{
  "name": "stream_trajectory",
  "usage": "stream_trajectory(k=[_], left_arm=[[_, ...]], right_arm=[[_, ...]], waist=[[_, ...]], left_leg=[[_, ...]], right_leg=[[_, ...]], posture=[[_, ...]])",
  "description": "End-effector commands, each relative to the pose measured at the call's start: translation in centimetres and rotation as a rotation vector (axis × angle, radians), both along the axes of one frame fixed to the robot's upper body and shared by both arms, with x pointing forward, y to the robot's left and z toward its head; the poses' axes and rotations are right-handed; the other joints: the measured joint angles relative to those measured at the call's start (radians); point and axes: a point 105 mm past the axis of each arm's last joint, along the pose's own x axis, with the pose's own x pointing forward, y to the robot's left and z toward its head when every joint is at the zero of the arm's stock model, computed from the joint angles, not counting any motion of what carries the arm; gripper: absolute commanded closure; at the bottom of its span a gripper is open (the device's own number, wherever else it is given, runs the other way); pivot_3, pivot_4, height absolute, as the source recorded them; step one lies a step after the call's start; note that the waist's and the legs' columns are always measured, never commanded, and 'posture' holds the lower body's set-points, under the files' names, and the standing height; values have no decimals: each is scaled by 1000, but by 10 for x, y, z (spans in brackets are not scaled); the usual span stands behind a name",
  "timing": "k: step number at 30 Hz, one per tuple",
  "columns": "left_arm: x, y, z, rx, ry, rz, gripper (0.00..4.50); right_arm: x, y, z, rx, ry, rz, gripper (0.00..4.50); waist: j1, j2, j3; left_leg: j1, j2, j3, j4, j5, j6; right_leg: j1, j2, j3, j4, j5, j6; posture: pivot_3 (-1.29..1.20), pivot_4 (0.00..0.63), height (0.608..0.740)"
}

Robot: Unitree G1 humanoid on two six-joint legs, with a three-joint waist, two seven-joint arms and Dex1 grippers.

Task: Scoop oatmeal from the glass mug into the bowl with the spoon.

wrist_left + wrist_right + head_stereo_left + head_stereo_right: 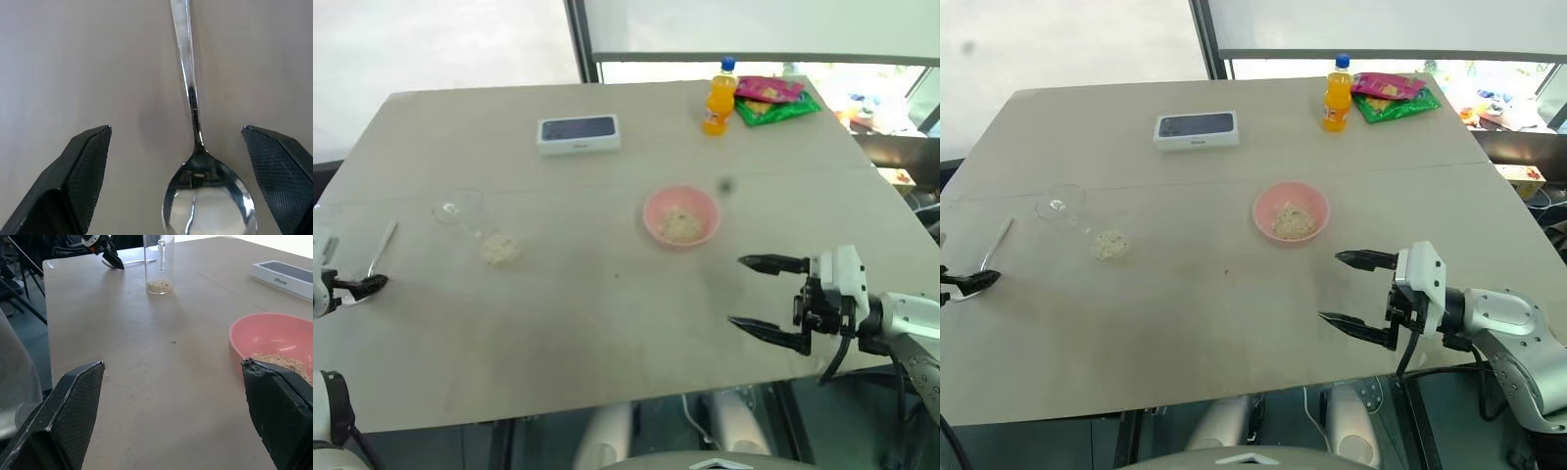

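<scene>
Oatmeal (681,226) already lies in a small heap inside the pink bowl (680,215) near the middle of the wide beige desk (607,323), while a little more shows pale at the bottom of the glass mug (475,223), well apart to the left. In the head views we cannot tell whether the mug stands or leans; from the right wrist it looks upright.

We see a white phone box (578,133) toward the far side, and an orange drink bottle (719,98) beside bright snack packets (773,99) at the far right corner.

Our right end effector (759,294) hovers near the desk's front right edge, its fingers wide apart and holding nothing. Our left end effector (181,161) sits at the far left edge, fingers spread on either side of the spoon (195,166), which lies flat on the desk, unheld.

We judge that some oatmeal has been moved, the rest remains in the mug, and the spoon must be picked up for any further scoop.
</scene>
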Motion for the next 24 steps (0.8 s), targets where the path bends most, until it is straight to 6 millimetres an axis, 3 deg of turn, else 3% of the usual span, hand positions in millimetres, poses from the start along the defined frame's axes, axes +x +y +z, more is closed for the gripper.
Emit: stream_trajectory(k=[1, 3, 9, 16, 20, 24], left_arm=[[-10, 9, -5, 21, 33, 68, 603], [-11, 9, -8, -1, 26, 85, 1339], [-12, 8, -14, -110, -39, 166, 4214], [-13, 5, -21, -147, -46, 173, 4365], [-6, 4, -14, -137, -103, 154, 4365], [18, 2, 24, -76, -301, 98, 4365]], right_arm=[[0, -3, 9, 22, -41, -23, 0], [0, -4, 8, 20, -41, -31, 0], [0, -8, 8, 25, -41, -65, 0], [1, -11, 7, 29, -41, -86, 0], [1, -12, 5, 24, -37, -85, 0], [3, -14, 6, 25, -38, -87, 0]], waist=[[-2, 0, 0], [-4, 0, 0], [-4, 0, 0], [-3, 0, 0], [-2, 0, 0], [4, -1, 0]], left_leg=[[0, 0, 0, 0, 0, 0], [0, 0, 0, 0, 0, 0], [0, 0, 0, 0, 0, 0], [0, 0, 0, 1, 0, 0], [0, 0, 0, 1, 0, 0], [0, 0, 0, 1, 0, 0]], right_leg=[[0, 0, 0, 0, 0, 0], [0, 0, 0, 0, 0, 0], [0, 0, 0, 0, 0, 0], [0, 0, 1, 1, 0, 0], [0, 0, 1, 1, 0, 0], [0, 0, 0, 1, 0, 0]], posture=[[0, 150, 740], [0, 150, 740], [0, 150, 740], [0, 150, 740], [0, 150, 740], [0, 150, 740]])
